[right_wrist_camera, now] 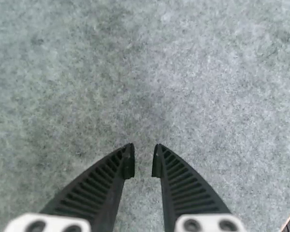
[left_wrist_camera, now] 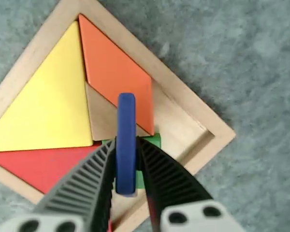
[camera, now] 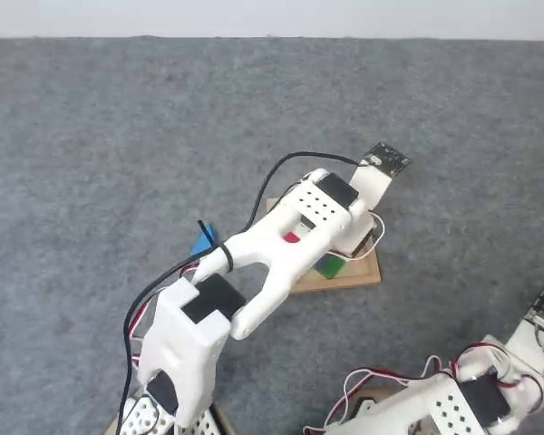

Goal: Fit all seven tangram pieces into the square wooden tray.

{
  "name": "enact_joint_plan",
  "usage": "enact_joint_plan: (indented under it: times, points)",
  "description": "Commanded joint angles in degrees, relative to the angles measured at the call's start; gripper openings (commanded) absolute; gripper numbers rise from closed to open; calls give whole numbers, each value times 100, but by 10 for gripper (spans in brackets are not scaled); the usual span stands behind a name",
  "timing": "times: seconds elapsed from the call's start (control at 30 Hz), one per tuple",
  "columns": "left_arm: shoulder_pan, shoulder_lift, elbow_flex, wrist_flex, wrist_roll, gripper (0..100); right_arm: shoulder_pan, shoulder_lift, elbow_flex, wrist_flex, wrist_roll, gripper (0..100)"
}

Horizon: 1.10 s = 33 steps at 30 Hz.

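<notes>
Square wooden tray point(left_wrist_camera: 179, 128) seats, we count, four: yellow triangle point(left_wrist_camera: 48, 111), orange parallelogram point(left_wrist_camera: 118, 77), red triangle point(left_wrist_camera: 43, 164), green piece point(left_wrist_camera: 153, 141); three remain. Left claw point(left_wrist_camera: 125, 144) clamps a blue wooden piece point(left_wrist_camera: 126, 111) edgewise above the tray; right claw point(right_wrist_camera: 141, 162) hangs slightly parted.

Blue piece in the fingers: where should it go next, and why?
Probably lower the blue piece toward the bare floor of the wooden tray beside the orange piece. The left fingers hold it on edge above the tray, and that gap looks unfilled.
</notes>
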State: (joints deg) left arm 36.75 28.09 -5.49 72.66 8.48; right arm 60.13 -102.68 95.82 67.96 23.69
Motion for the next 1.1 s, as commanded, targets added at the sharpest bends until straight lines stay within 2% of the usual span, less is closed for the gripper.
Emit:
enact_joint_plan:
  times: [0.0,0.3,0.83,1.07]
  points:
    - [97,-149,-444,-79,132,16,57,-119,62,22,18,90]
    - [369,-123,-444,-70,149,163,48,-119,62,22,18,90]
    - [369,-158,-541,88,149,167,48,-119,62,22,18,89]
    - [114,-123,-435,97,132,167,48,-119,62,22,18,87]
